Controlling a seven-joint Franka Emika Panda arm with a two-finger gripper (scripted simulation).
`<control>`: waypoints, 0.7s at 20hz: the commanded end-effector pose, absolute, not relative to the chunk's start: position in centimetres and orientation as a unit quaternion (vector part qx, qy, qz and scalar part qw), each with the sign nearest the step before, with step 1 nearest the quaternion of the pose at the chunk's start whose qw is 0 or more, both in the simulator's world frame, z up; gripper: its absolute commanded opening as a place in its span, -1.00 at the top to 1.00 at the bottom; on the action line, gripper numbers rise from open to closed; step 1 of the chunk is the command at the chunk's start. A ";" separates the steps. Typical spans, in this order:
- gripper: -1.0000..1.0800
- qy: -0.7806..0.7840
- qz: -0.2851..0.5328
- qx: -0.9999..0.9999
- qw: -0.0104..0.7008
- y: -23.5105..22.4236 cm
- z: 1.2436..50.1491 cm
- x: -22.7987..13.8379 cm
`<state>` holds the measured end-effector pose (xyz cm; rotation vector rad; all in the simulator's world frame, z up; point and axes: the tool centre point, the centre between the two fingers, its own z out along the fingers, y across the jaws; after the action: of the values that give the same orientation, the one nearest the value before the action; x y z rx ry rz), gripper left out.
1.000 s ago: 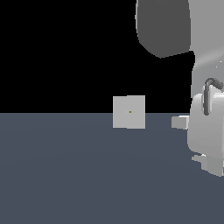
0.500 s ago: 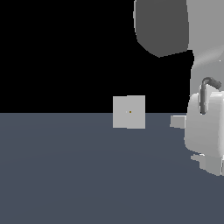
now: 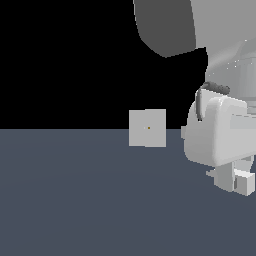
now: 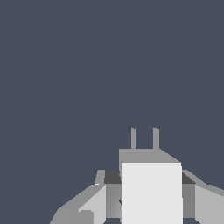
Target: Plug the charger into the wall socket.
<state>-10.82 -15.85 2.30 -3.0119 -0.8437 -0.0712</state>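
You saw flat, even simulator lighting with no cast shadows or glare. Edges rendered sharp, without blur or lens distortion. The background stayed pure black; pale surfaces showed only soft shading.

Charger (image 4: 151, 192) white, grey prongs. Socket (image 3: 147, 128) light grey, yellowish centre dot. Counter (image 3: 90, 200) dark slate blue. Claw (image 4: 144, 197) grey-white.

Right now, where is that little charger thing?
The charger sits between the robot's fingers in the wrist view, prongs pointing away from the camera. In the exterior view it is low at the right edge, well right of the wall socket.
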 end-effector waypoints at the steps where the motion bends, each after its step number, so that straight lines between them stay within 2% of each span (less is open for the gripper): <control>1: 1.00 -0.250 -0.023 -0.968 0.006 -15.0 2.7 -10.7; 14: 1.00 -0.123 -0.024 -0.992 0.004 -10.3 5.1 -9.2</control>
<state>-9.40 -10.84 4.84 -3.1029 -0.4331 -0.0756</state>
